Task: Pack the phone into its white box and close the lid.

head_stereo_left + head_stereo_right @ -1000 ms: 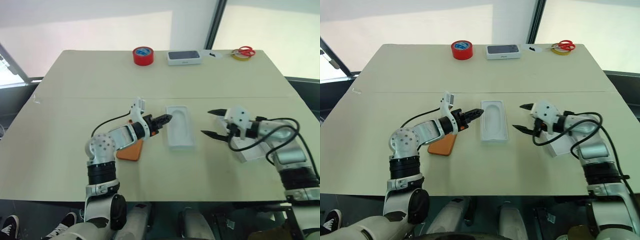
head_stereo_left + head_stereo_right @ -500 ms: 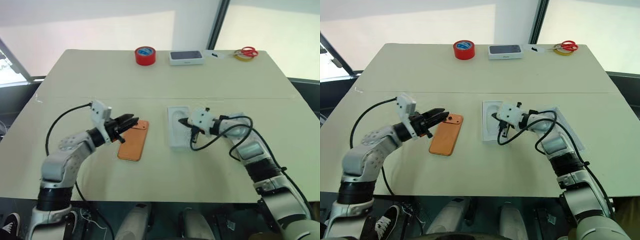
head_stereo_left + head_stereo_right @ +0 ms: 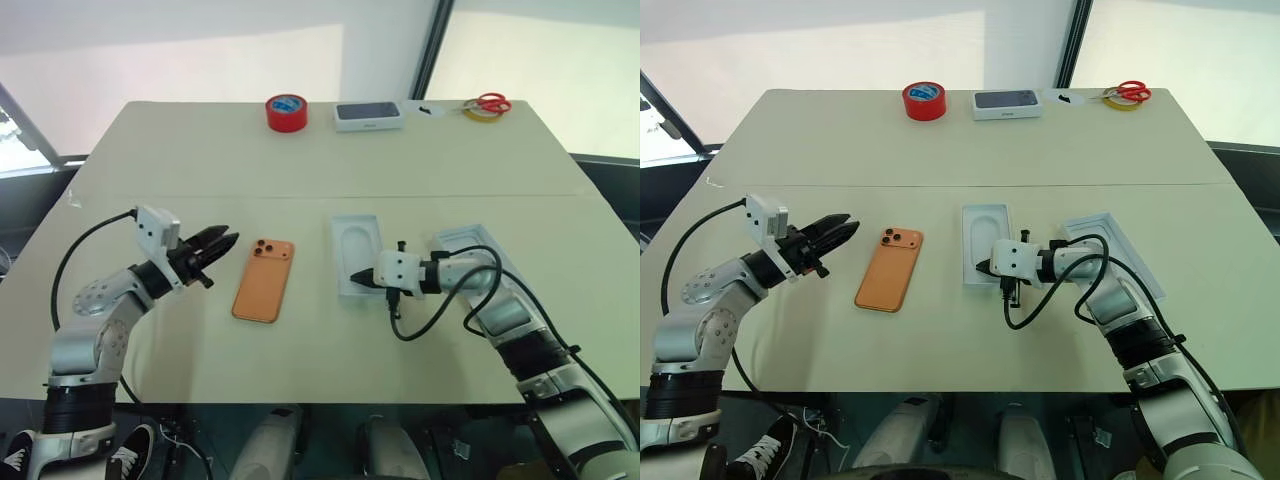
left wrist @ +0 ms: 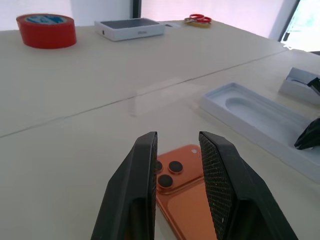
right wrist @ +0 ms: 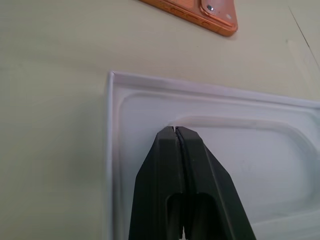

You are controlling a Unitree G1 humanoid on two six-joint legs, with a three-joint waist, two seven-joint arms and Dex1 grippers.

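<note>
The right gripper [image 5: 176, 131], fingers pressed together on nothing, hovered over the near end of a thin white insert with an oval recess [image 3: 987, 243]. The left gripper [image 3: 837, 230], fingers slightly apart and empty, pointed at the flat orange smartphone [image 3: 889, 269] lying camera-side up on the beige tabletop [image 3: 940, 150], just beside the insert.

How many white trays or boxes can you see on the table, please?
3: the insert at centre beside the phone; a white box partly hidden behind the right arm; the boxed phone pack at the far edge.
</note>
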